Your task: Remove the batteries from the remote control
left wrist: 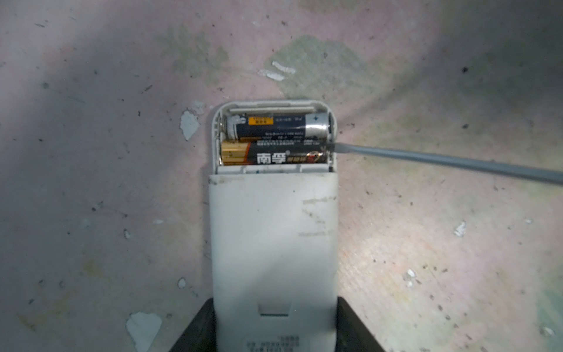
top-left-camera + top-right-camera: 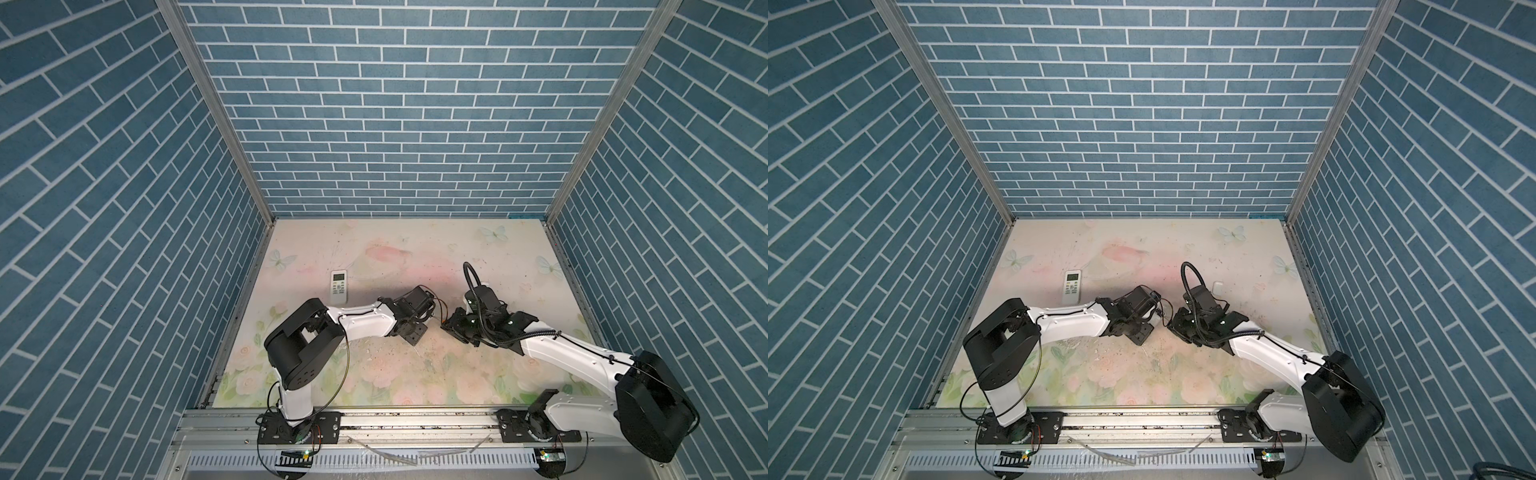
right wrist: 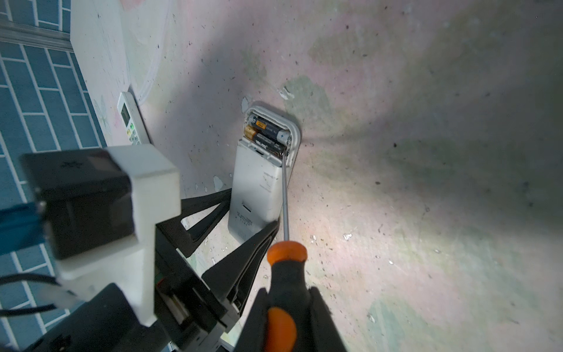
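A white remote control (image 1: 274, 237) lies back up on the mat, and my left gripper (image 1: 275, 301) is shut on its lower end. Its battery compartment is uncovered. Two batteries lie in it side by side: a dark one with a silver end (image 1: 274, 126) and a black one with a gold end (image 1: 274, 155). My right gripper (image 3: 288, 289) is shut on the black-and-orange handle of a screwdriver (image 3: 286, 265). The screwdriver's grey shaft (image 1: 441, 160) reaches in from the side. Its tip touches the end of the black-and-gold battery at the compartment wall.
A second white remote (image 2: 339, 286) lies face up on the left of the floral mat (image 2: 415, 374). A small white cover (image 2: 1217, 286) sits behind the right arm. Both arms meet mid-table, wrists close together. Blue brick walls enclose three sides.
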